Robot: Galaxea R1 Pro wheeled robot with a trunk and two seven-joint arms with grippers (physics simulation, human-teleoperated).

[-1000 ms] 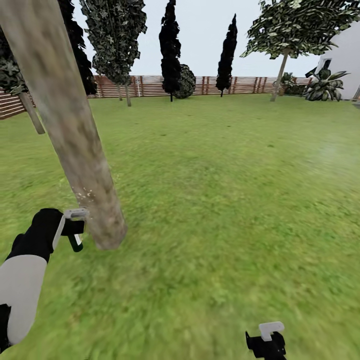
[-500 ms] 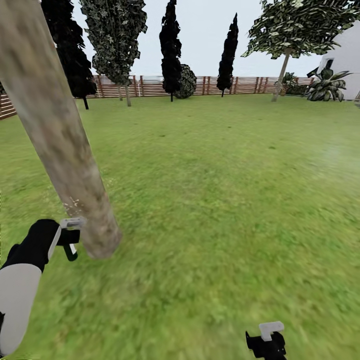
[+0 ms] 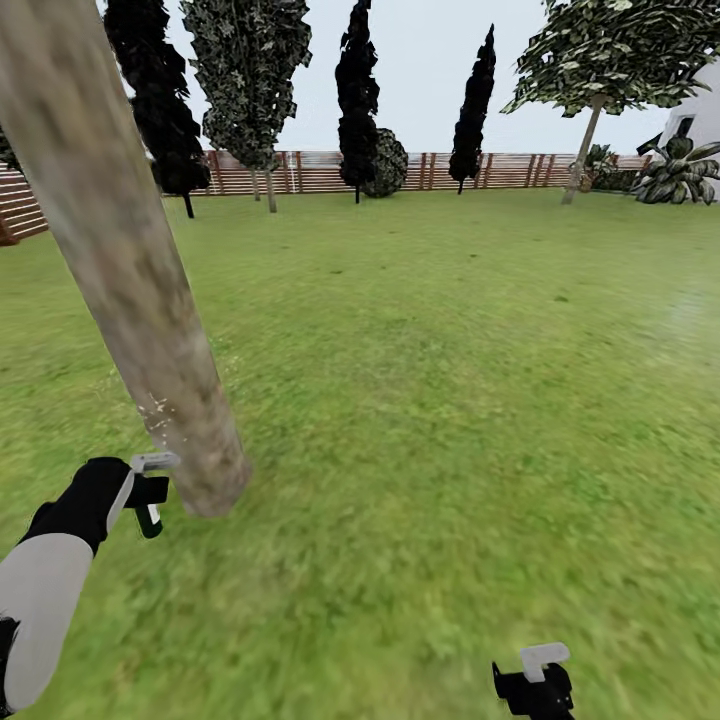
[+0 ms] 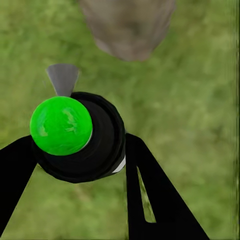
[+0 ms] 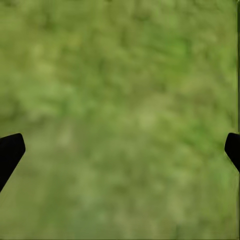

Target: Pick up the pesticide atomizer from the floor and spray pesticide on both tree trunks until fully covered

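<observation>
A thick pale mottled tree trunk (image 3: pixel 130 270) leans across the left of the head view, its base in the grass. My left gripper (image 3: pixel 150 488) sits just left of that base, shut on the black pesticide atomizer (image 3: pixel 150 516). In the left wrist view the atomizer (image 4: pixel 100 145) shows a bright green cap, and black fingers (image 4: pixel 145 195) close on both sides of it, with the trunk base (image 4: pixel 127 25) just beyond. A second tree (image 3: pixel 583 150) stands far off at the right by the fence. My right gripper (image 3: pixel 535 678) is low at the front, open over grass.
Green lawn (image 3: pixel 450 380) stretches ahead to a brown slat fence (image 3: pixel 320 172). Narrow black trees (image 3: pixel 358 90) and a dark leafy tree (image 3: pixel 250 80) line the fence. A spiky plant (image 3: pixel 685 170) and a white wall stand at the far right.
The whole view has swung slightly, shifting the far trees rightward. My left gripper with the atomizer has sunk a little lower beside the trunk base. The right gripper has not moved.
</observation>
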